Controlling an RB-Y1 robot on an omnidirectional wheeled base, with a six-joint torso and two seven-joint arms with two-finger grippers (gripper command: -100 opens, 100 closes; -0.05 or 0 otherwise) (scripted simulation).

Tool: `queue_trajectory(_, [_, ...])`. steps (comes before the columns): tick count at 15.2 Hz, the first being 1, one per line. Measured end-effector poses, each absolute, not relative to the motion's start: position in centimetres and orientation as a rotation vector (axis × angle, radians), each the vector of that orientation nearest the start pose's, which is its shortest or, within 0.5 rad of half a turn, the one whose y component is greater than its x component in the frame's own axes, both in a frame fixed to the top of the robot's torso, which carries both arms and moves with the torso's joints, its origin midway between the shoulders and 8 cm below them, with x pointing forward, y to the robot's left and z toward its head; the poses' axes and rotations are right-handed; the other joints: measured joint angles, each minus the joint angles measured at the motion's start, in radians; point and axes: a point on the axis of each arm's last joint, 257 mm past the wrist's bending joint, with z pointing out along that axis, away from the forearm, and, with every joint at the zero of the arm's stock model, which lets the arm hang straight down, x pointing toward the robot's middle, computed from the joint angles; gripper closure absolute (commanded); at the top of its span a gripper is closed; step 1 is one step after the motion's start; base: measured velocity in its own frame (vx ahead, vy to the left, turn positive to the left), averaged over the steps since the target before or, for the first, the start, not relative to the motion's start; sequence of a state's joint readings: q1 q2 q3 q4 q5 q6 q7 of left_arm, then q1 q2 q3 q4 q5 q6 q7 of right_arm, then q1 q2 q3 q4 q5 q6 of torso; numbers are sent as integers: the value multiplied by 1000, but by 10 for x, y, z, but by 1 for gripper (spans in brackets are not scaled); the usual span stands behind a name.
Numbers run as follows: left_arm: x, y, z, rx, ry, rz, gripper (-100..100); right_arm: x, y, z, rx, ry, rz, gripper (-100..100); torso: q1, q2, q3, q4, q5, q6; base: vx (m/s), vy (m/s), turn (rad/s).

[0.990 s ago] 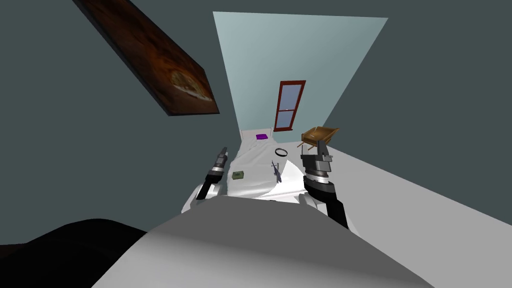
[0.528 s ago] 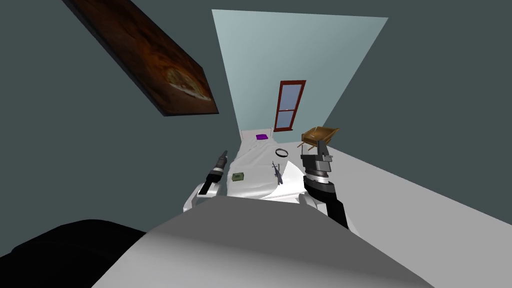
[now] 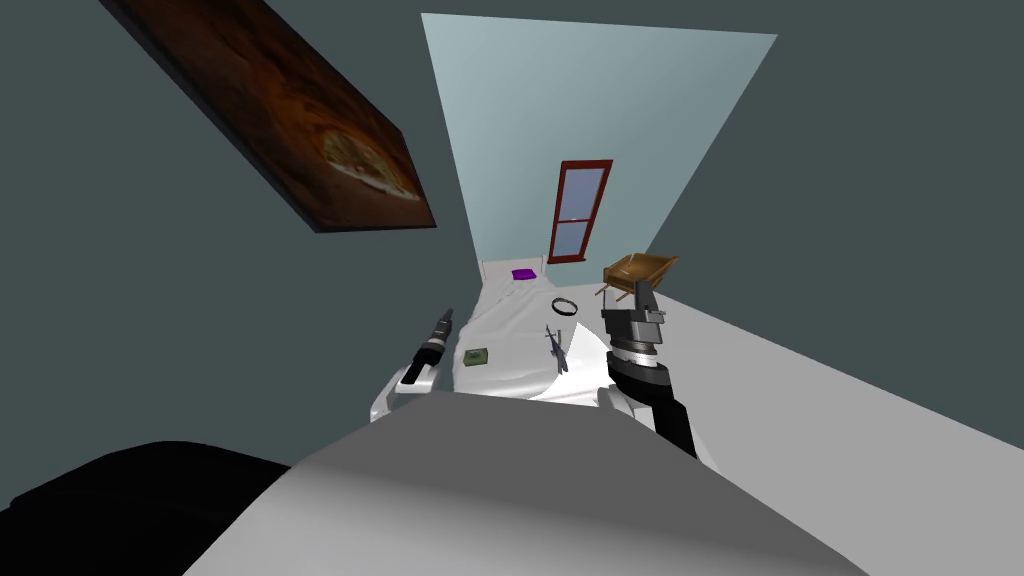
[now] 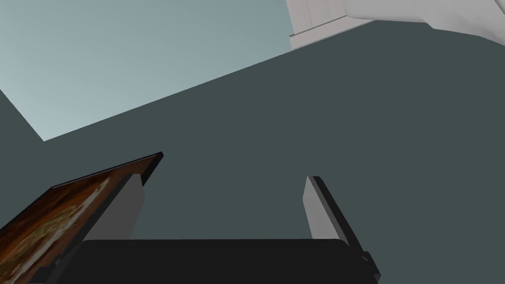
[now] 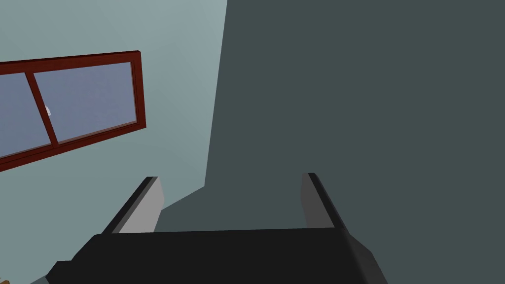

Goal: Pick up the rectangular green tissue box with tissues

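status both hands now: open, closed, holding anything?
Left hand: open, holding nothing.
Right hand: open, holding nothing.

We hold both arms forward: left gripper (image 3: 446,314) low, right gripper (image 3: 645,289) higher, each with fingers (image 4: 315,212) spread apart

Looks like a home bedroom: long white bed with rumpled sheet (image 3: 510,312) between dark grey walls (image 3: 860,200), 1 tall red-framed window (image 3: 579,210) on the pale far wall (image 3: 520,120), large dark-framed brown painting (image 3: 290,120) hanging left.
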State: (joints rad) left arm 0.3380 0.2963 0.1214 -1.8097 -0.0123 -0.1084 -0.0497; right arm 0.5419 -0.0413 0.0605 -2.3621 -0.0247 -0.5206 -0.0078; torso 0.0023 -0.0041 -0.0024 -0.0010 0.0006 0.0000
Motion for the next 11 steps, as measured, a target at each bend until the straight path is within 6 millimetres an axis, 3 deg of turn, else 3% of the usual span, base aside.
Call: queue_trajectory(11, [437,445,-309,-1253,1350,-689,-100,323,-259,50,605,585,1390,0,1,-1,-1,0,0,0,55,29,-12])
